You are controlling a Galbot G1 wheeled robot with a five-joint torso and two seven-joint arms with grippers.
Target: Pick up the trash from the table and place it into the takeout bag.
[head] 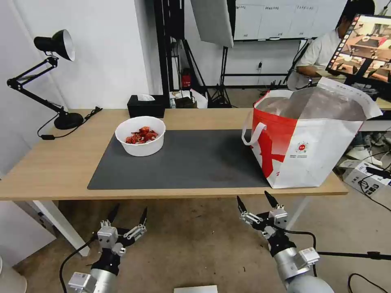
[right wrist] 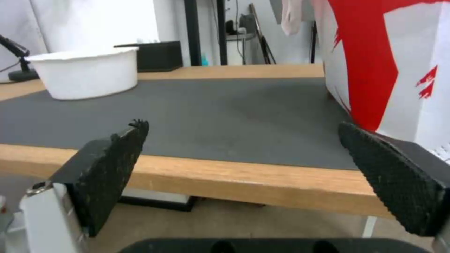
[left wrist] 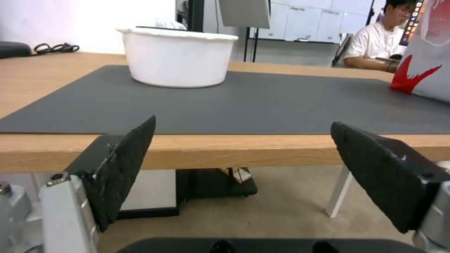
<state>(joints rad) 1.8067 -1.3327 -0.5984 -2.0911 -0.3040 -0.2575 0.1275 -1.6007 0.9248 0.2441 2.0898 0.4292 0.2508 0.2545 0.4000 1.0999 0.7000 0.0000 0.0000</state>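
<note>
Both tools, left point(head: 127, 214) and right point(head: 254, 200), hang spread in front of the counter's point(head: 61, 162) near edge. From above, red scraps show in the bowl point(head: 140, 136); the bag point(head: 309, 142) stands right.

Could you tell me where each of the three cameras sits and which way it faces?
Head view: high, looking down on the table, bowl and bag; both arms low, left gripper and right gripper in front of the near edge.
Left wrist view: just above the table's height, facing across the mat to the bowl; own open jaws frame it.
Right wrist view: likewise, nearer the bag; own open jaws.
Shared: bowl, mat, bag.
</note>
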